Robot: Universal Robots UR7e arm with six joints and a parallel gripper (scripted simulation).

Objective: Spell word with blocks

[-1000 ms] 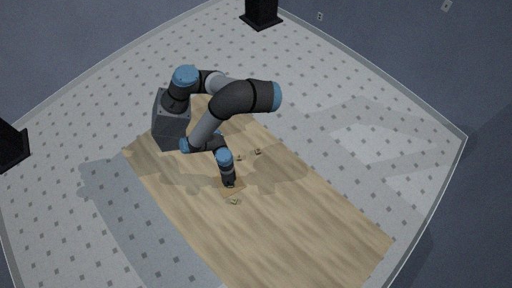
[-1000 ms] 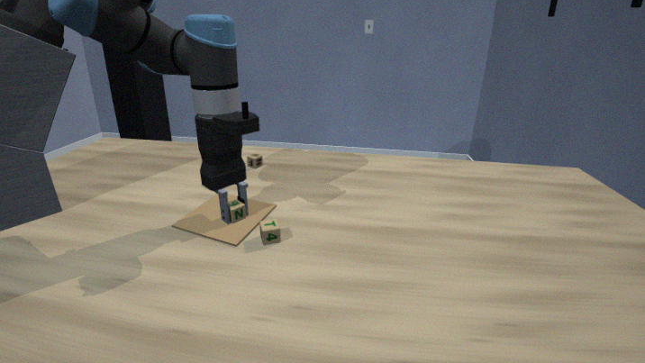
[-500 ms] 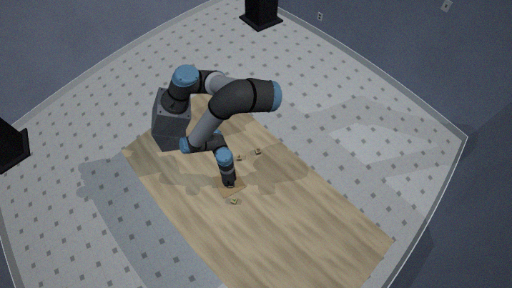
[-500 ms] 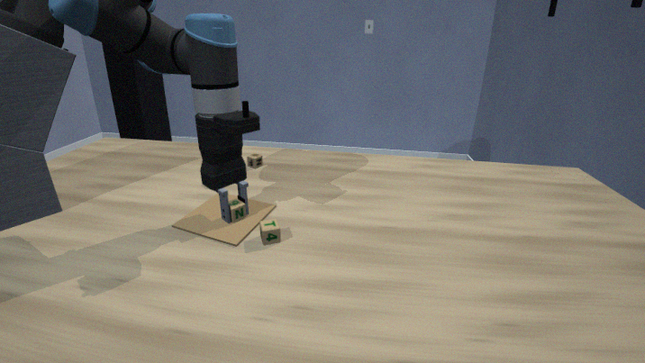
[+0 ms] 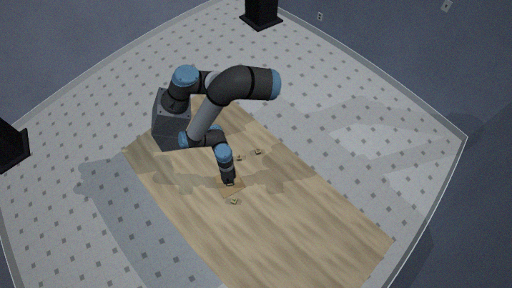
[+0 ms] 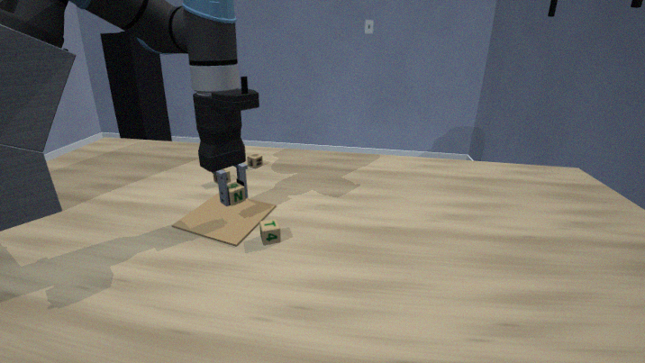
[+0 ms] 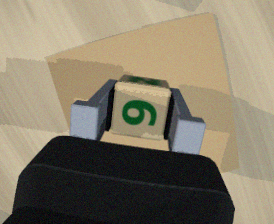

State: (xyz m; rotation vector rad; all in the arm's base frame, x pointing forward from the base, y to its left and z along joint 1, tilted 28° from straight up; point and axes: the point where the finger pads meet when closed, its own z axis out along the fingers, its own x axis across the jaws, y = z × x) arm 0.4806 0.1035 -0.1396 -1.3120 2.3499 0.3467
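My gripper (image 6: 232, 193) is shut on a wooden block (image 6: 235, 194) and holds it a little above the far part of the tan mat (image 6: 223, 220). This block shows a green N on its side. In the wrist view the block (image 7: 141, 115) sits between the fingers with a green 9 or 6 facing the camera, the mat (image 7: 188, 63) below it. Two more blocks (image 6: 255, 159) (image 6: 222, 176) lie behind the gripper; I cannot read their letters.
The robot's base (image 5: 169, 118) stands at the table's far left end. The two far blocks (image 5: 257, 151) (image 5: 239, 157) lie between the base side and the mat (image 5: 231, 187). The wooden table stretches wide to the right.
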